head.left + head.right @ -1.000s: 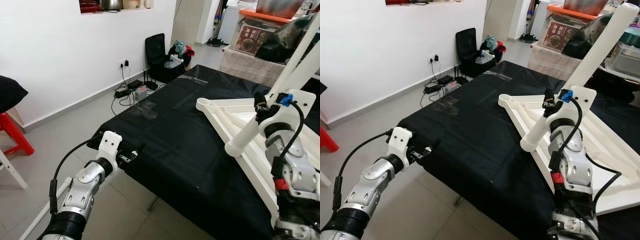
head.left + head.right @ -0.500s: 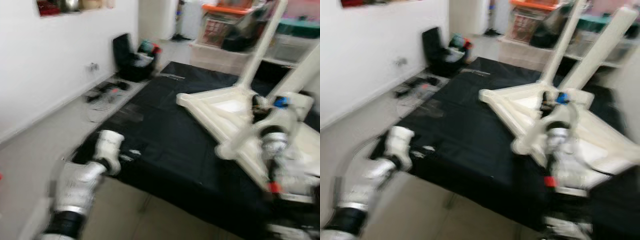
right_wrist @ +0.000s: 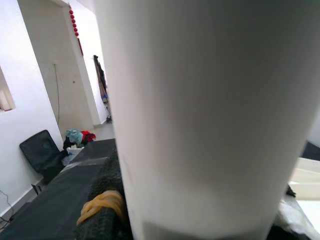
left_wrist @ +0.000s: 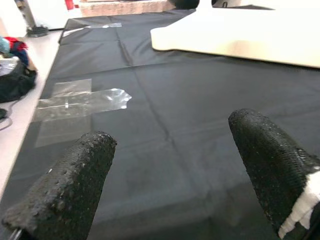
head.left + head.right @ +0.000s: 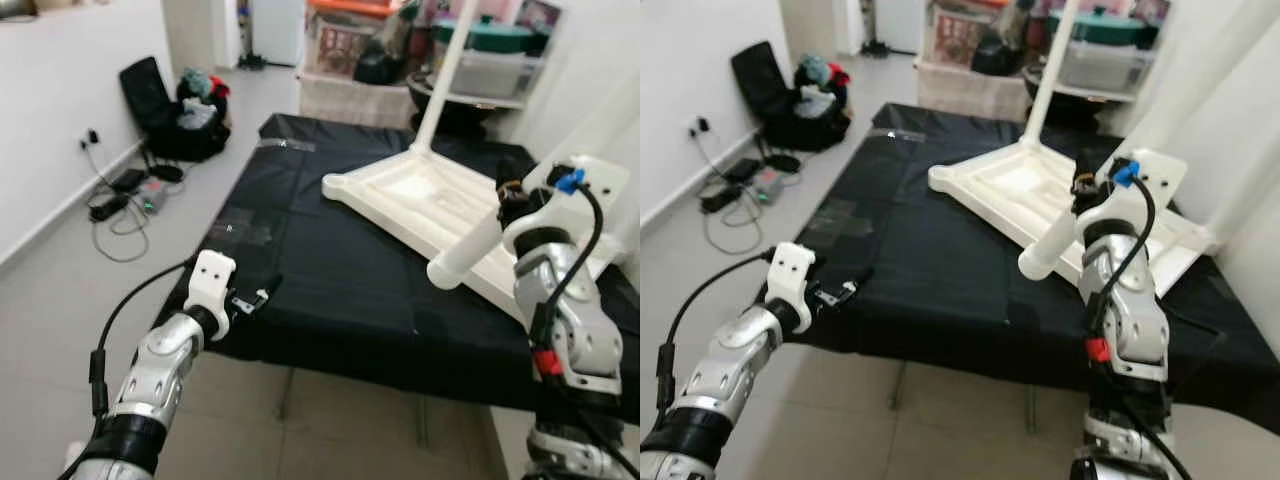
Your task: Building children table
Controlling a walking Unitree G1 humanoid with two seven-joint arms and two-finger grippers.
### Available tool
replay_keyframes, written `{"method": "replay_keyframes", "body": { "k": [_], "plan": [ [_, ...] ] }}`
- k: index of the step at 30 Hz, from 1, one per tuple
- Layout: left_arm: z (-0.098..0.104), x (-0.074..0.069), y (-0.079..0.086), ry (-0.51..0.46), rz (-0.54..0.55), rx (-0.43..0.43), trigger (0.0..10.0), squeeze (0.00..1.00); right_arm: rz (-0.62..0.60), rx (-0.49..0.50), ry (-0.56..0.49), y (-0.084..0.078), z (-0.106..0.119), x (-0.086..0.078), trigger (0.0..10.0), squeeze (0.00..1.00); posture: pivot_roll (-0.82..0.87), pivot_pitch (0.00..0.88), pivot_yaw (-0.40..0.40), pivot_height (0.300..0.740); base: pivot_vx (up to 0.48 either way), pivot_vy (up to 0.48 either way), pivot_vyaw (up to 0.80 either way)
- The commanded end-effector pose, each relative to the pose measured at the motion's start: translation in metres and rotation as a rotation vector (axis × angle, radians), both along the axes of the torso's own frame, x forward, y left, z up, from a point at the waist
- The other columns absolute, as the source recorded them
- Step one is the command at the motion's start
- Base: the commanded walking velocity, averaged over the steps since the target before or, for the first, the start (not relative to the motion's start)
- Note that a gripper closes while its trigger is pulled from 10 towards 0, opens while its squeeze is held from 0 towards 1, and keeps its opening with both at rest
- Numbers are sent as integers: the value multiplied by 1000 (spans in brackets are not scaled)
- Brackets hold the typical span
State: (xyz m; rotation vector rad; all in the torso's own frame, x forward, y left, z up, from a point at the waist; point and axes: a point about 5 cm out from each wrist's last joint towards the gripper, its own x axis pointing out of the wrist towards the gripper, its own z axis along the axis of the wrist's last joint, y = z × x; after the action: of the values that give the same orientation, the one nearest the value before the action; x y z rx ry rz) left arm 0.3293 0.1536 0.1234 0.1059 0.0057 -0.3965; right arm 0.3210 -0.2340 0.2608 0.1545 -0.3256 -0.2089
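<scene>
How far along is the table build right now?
One leg already stands in the upturned white tabletop on the black cloth. The right hand grips a second white leg, not yet seated. The left hand hovers open over the cloth. Remaining legs are left.

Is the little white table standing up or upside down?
Upside down. The tabletop lies flat on the black cloth, and one leg sticks up.

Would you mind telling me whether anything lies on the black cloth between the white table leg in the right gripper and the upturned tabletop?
Nothing visible does. The right gripper holds the white table leg over the near edge of the upturned white tabletop; only bare black cloth lies around it. The left gripper hovers open at the cloth's near corner, well aside.
</scene>
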Motion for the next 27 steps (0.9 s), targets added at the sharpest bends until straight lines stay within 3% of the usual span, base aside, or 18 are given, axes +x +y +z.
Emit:
{"method": "replay_keyframes", "body": {
  "k": [1,4,5,9,18,24,27],
  "plan": [
    [-3,2,-2,23,8,14,10000,0,-32,-25,-11,-3,1,-4,10000,0,38,0,-85,740,0,-341,0],
    [-3,3,-1,24,15,15,10000,0,-44,-46,-7,-2,0,-4,10000,0,38,0,-85,740,0,-360,0],
    [-3,3,-1,23,17,14,10000,0,-73,-89,19,-2,-4,-4,10000,0,37,0,-86,740,0,-420,-800],
    [-3,3,-2,21,18,14,10000,0,-87,-90,45,-2,-10,-4,10000,0,36,0,-88,740,0,-421,-800],
    [-3,1,-5,12,13,3,10000,0,-60,-168,54,14,-20,-8,10000,0,36,0,-93,740,0,-448,-711],
    [-1,2,-5,6,11,-15,10000,0,-39,-152,37,17,-18,-8,10000,0,36,0,-92,740,0,-294,0],
    [1,2,-3,-2,21,-33,10000,0,22,-75,3,21,-10,-7,10000,0,35,0,-92,740,0,0,0]
  ]
}}
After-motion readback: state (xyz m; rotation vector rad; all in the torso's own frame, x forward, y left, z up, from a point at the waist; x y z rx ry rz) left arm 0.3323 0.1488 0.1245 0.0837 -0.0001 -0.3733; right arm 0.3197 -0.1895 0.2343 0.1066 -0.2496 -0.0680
